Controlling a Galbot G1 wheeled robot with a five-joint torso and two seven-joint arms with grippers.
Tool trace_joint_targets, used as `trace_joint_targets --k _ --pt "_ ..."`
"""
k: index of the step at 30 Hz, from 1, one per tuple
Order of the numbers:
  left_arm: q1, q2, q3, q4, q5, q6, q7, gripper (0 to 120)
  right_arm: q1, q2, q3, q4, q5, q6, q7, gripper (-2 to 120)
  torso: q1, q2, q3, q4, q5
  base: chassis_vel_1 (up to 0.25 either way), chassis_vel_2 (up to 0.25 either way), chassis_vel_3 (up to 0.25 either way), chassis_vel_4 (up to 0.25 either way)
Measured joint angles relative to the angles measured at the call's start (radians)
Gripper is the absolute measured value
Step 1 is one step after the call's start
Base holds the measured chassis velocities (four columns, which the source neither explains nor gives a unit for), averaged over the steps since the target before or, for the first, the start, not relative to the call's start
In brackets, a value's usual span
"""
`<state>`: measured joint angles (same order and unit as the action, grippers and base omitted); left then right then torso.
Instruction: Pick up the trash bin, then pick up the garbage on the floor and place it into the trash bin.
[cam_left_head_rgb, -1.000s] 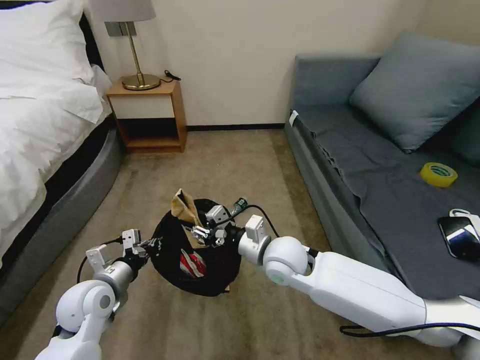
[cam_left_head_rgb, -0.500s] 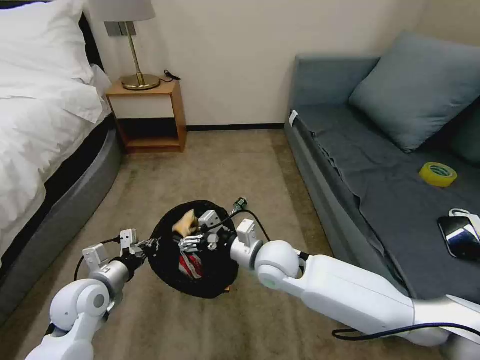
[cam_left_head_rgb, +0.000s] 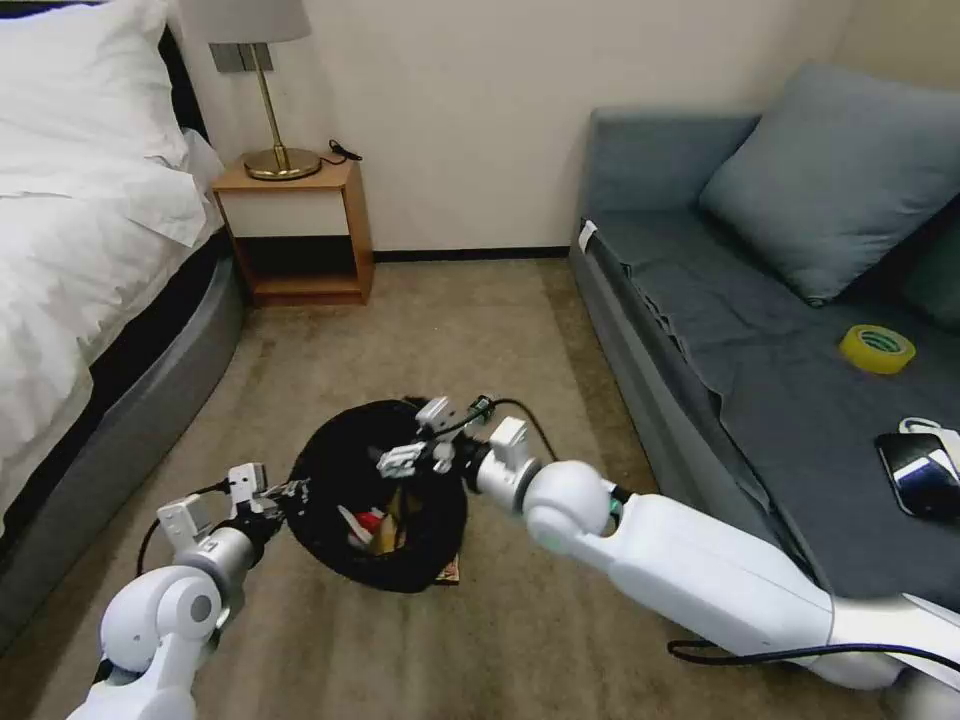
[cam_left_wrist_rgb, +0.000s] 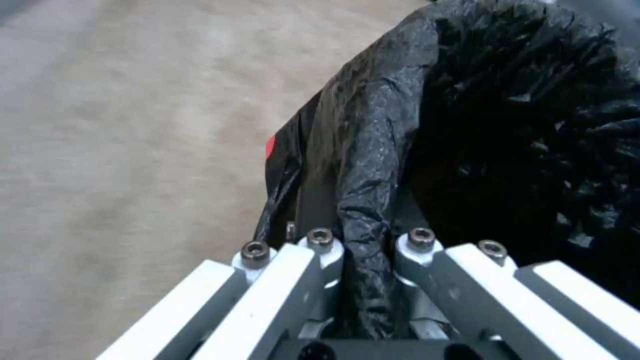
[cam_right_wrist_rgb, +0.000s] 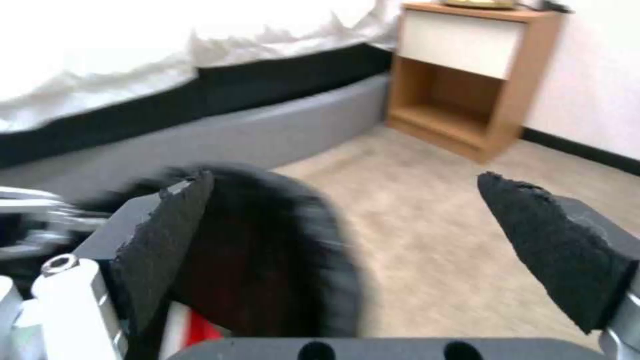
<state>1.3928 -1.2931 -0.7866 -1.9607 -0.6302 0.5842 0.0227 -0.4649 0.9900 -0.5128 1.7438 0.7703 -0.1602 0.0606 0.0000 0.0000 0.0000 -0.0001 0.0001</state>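
We hold the round black plastic-lined trash bin (cam_left_head_rgb: 378, 495) just above the carpet between bed and sofa, our left tool (cam_left_wrist_rgb: 365, 250) pinched tight on its bagged rim. Our right tool (cam_left_head_rgb: 415, 448) hangs over the bin's far edge, its pads spread wide and carrying nothing. Red, white and yellowish garbage (cam_left_head_rgb: 375, 523), seemingly wrappers, lies in the bin directly below it.

Beige carpeted floor (cam_left_head_rgb: 450, 330) runs between the bed (cam_left_head_rgb: 90, 300) and the grey sofa (cam_left_head_rgb: 720, 330). A wooden nightstand (cam_left_head_rgb: 295, 230) stands on it by the wall. A small brown scrap (cam_left_head_rgb: 449, 572) lies on the carpet beside the trash bin (cam_left_head_rgb: 330, 470).
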Motion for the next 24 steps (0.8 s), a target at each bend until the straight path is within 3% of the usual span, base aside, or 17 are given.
trace_joint_targets --k 4,10,13,19,24 --pt "0.022 -0.017 -0.044 -0.009 0.056 -0.019 -0.001 4 -0.013 -0.008 0.040 -0.021 -0.022 -0.015 0.000 100 0.000 0.000 0.000 0.0000 0.0000 0.000 0.000 0.000 0.000" --pt "0.041 -0.028 -0.102 -0.020 0.072 -0.033 -0.002 4 -0.022 0.012 0.054 -0.086 -0.061 -0.031 0.007 100 0.000 0.000 0.000 0.0001 -0.0001 0.000 0.000 0.000 0.000" --pt "0.048 -0.021 -0.144 -0.022 0.066 -0.045 -0.006 4 -0.023 0.057 0.045 -0.184 -0.100 -0.038 0.007 100 0.000 0.000 0.000 0.0001 -0.0004 0.000 0.000 0.000 0.000" --pt "0.053 -0.010 -0.175 -0.023 0.052 -0.046 -0.011 4 -0.018 0.136 0.006 -0.304 -0.122 -0.061 -0.007 100 0.000 0.000 0.000 0.0003 -0.0003 0.000 0.000 0.000 0.000" --pt "0.047 0.003 -0.208 -0.013 0.037 -0.046 -0.020 4 -0.011 0.214 -0.055 -0.379 0.000 -0.196 0.010 100 0.000 0.000 0.000 0.0001 -0.0004 0.000 0.000 0.000 0.000"
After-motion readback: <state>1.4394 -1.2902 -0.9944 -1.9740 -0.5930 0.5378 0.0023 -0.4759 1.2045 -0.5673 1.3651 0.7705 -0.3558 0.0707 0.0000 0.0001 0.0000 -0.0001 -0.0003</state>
